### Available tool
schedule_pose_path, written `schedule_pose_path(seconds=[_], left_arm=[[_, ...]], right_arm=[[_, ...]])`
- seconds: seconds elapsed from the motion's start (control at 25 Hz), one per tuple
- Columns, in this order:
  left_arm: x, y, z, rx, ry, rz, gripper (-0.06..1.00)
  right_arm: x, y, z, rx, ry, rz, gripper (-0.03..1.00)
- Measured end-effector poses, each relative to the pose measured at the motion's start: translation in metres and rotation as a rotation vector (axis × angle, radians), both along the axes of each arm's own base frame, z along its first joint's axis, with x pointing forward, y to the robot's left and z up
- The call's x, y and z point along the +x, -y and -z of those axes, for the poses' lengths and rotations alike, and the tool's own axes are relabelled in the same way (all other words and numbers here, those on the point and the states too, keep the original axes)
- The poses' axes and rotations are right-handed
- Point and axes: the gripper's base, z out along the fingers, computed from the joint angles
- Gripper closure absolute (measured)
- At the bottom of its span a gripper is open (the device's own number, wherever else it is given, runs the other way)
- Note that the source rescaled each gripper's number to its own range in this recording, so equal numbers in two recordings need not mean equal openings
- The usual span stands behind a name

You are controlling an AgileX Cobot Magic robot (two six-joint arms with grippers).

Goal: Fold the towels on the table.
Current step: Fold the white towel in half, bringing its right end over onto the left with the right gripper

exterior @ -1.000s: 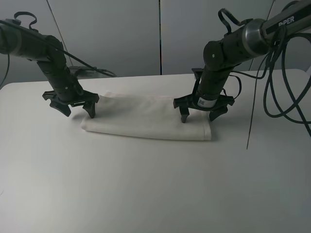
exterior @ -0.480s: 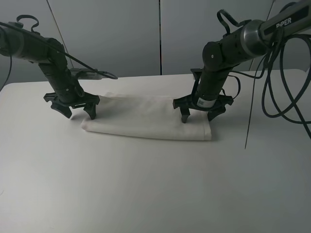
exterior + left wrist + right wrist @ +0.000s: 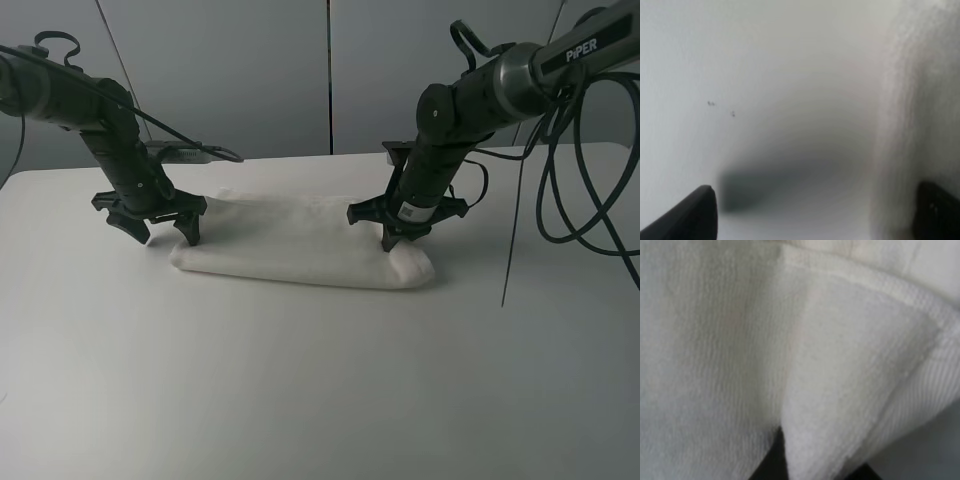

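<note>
Left arm (image 3: 95, 110): matte black, round-section links are joining at bulky rounded joints.
Right arm (image 3: 455, 110): it is showing the same matte black finish; a silver-grey ring is banding the upper link.
Marking (image 3: 585, 48): white "PIPER" lettering is showing on the right arm's upper link.
Label (image 3: 410, 212): a small white sticker with dark print is sitting on the right wrist housing; the print is too small to read.
Cables (image 3: 560, 190): black leads are hanging in large loops off the right arm; a thinner black loop is rising over each arm's upper joint.
Left gripper (image 3: 160, 233): a black cross-bar is carrying two tapered, claw-like fingers.
Right gripper (image 3: 393, 243): it is showing the identical black build.
Fingertips (image 3: 690, 215): in the left wrist view, dark rounded ends are appearing blurred.
</note>
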Motion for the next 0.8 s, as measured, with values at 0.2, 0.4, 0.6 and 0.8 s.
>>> schedule_pose_path(seconds=[0.2, 0.4, 0.6, 0.8], left_arm=[[0.0, -0.001, 0.001, 0.003, 0.0, 0.002, -0.05], [0.0, -0.001, 0.001, 0.005, 0.001, 0.006, -0.05], [0.0, -0.001, 0.001, 0.005, 0.001, 0.005, -0.05], [0.0, -0.001, 0.001, 0.005, 0.001, 0.007, -0.05]], right_arm=[[-0.003, -0.007, 0.0, 0.08, -0.034, -0.021, 0.92], [-0.003, -0.013, -0.004, 0.127, -0.085, -0.026, 0.92], [0.002, -0.017, -0.021, 0.152, -0.075, -0.036, 0.92], [0.002, -0.021, -0.063, 0.232, -0.019, -0.02, 0.92]])
